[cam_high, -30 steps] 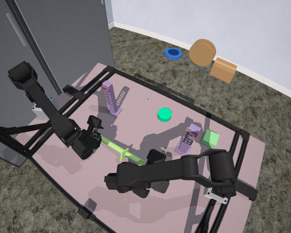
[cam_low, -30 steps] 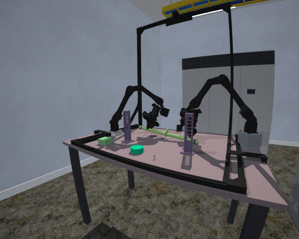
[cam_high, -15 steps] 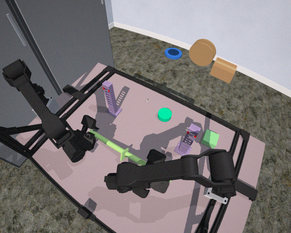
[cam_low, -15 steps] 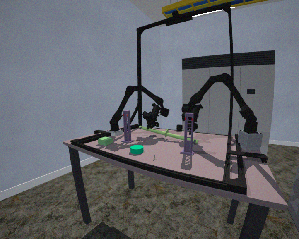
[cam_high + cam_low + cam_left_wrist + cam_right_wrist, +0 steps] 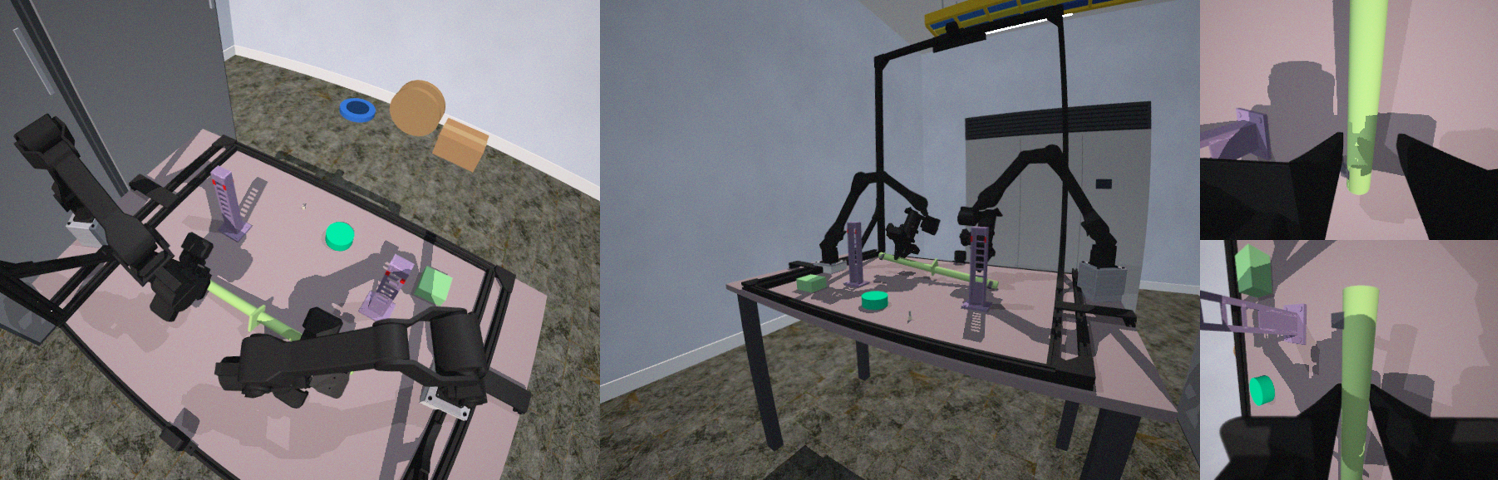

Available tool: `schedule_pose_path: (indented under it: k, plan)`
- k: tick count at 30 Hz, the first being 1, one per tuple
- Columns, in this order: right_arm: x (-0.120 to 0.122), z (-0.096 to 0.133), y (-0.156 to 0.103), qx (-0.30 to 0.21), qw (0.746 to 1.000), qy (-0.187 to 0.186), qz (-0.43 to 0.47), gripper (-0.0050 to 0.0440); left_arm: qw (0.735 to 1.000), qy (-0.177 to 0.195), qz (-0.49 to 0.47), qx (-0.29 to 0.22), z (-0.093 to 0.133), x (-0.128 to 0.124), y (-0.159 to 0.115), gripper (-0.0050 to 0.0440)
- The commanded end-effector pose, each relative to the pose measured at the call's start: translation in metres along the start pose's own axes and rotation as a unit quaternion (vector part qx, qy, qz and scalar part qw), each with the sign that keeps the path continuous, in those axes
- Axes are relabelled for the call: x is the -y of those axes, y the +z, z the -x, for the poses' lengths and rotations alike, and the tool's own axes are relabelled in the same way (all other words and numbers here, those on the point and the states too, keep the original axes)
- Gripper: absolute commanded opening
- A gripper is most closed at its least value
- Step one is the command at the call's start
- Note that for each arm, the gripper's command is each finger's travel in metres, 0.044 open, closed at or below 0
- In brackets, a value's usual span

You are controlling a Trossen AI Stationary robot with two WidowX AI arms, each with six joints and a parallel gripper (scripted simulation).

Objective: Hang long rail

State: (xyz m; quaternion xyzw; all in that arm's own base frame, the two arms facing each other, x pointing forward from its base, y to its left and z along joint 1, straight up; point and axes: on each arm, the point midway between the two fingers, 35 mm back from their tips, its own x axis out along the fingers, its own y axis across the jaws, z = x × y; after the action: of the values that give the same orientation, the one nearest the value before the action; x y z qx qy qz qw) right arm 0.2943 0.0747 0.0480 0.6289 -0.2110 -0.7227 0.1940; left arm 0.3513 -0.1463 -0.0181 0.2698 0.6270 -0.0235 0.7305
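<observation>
The long green rail [image 5: 235, 300] [image 5: 945, 271] [image 5: 1364, 83] [image 5: 1358, 344] lies low over the pink table, with a small collar at its middle. My right gripper [image 5: 310, 345] [image 5: 900, 252] [image 5: 1355, 387] is shut on the rail near one end. My left gripper [image 5: 202, 292] [image 5: 1370, 139] straddles the other end, with its fingers open and a gap on each side of the rail. In the exterior view it is partly hidden behind a post. Two purple slotted posts [image 5: 227, 200] [image 5: 392, 285] [image 5: 855, 250] [image 5: 978, 260] stand upright, each with red marks near the top.
A green cylinder [image 5: 339, 235] [image 5: 873, 300] [image 5: 1262, 390] and a green cube [image 5: 434, 285] [image 5: 811, 282] [image 5: 1253, 269] sit on the table beyond the rail. A tiny screw [image 5: 303, 205] [image 5: 909, 315] lies near the far edge. A black frame [image 5: 350, 185] rims the table.
</observation>
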Motion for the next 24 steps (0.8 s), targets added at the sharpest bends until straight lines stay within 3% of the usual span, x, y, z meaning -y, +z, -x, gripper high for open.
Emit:
schedule_pose_path:
  k: [1, 8, 10, 15, 24]
  plan:
    - [-0.002, 0.0, -0.002, -0.004, 1.0, 0.001, -0.009, 0.0, 0.999, -0.046, 0.0, 0.0, -0.003, -0.007, 0.0, 0.016]
    - [-0.003, 0.0, -0.002, -0.004, 1.0, 0.001, -0.011, 0.0, 0.992, -0.128, -0.002, 0.012, -0.008, -0.018, 0.003, 0.016]
    - [-0.003, 0.0, -0.002, -0.004, 1.0, 0.001, -0.011, 0.0, 0.992, -0.128, -0.002, 0.012, -0.008, -0.018, 0.003, 0.016]
    - [-0.001, 0.0, -0.001, -0.003, 1.0, 0.003, -0.003, 0.0, 0.984, -0.178, -0.006, 0.026, -0.009, -0.024, 0.004, 0.016]
    - [-0.001, 0.0, -0.001, -0.003, 1.0, 0.003, -0.002, 0.0, 0.982, -0.187, -0.007, 0.029, -0.013, -0.024, 0.004, 0.016]
